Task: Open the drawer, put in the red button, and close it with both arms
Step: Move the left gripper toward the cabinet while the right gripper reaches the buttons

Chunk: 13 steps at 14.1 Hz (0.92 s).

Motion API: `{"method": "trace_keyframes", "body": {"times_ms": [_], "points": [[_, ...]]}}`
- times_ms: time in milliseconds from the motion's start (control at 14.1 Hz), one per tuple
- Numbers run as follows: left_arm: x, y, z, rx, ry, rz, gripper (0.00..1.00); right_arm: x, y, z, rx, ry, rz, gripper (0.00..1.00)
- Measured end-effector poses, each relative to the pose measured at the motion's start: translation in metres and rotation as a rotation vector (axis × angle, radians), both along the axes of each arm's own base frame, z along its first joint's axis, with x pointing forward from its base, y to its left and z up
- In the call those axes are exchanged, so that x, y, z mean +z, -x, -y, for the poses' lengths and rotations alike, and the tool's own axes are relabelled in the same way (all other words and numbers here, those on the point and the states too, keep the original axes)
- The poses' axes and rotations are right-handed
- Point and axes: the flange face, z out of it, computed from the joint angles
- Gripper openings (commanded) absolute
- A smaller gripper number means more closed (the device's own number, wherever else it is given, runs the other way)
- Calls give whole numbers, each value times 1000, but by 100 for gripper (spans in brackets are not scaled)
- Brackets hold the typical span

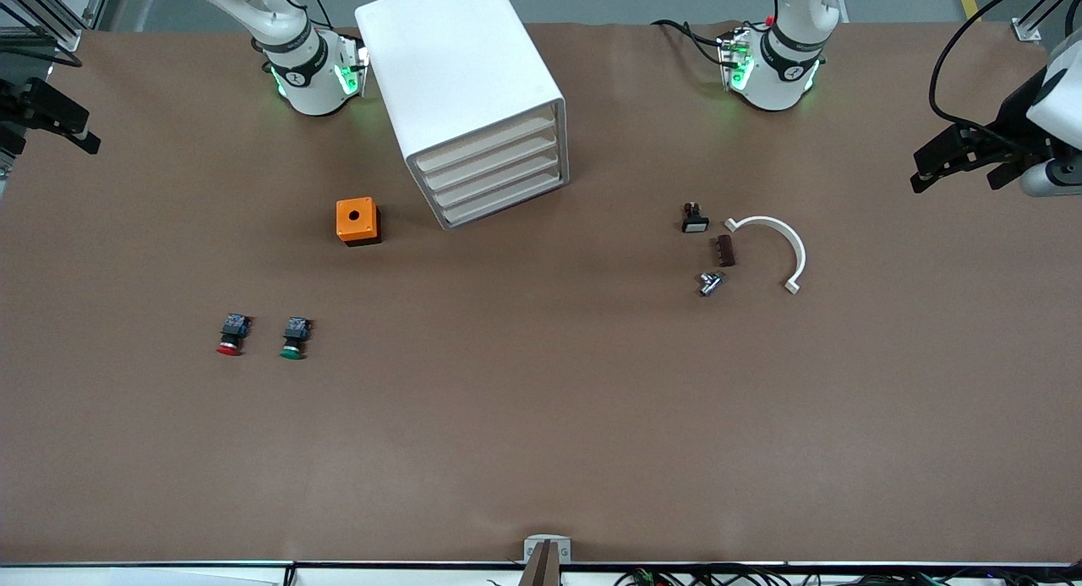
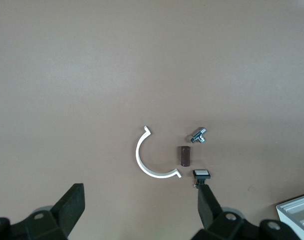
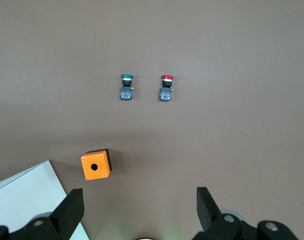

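Note:
The red button (image 1: 231, 335) lies on its side on the brown table toward the right arm's end, beside a green-capped button (image 1: 294, 338). It also shows in the right wrist view (image 3: 166, 88). The white drawer cabinet (image 1: 473, 95) stands between the two arm bases, with all its drawers (image 1: 494, 176) shut. My right gripper (image 1: 80, 129) hangs open and empty over the right arm's end of the table; its wrist view shows it wide open (image 3: 140, 200). My left gripper (image 1: 926, 170) hangs open and empty over the left arm's end, also shown wide open (image 2: 141, 200).
An orange box with a hole (image 1: 357, 221) sits beside the cabinet. Toward the left arm's end lie a white curved piece (image 1: 782, 239), a small brown block (image 1: 725, 250), a metal fitting (image 1: 710, 282) and a black switch (image 1: 694, 219).

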Motion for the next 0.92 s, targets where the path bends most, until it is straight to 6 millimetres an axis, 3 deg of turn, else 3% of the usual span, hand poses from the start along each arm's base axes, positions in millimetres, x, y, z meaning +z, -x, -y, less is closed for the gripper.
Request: {"method": "trace_keyframes", "body": {"times_ms": [496,638,921], "points": [[-8,-4,-3,7,0,-17,100,0,0,0,0,0,0,100],[-23,-12,-6,13,-1,-47,100,0,0,0,0,0,-1,100],[-73,-36,-5,13,-3,-137,100,0,0,0,0,0,1,100]]}}
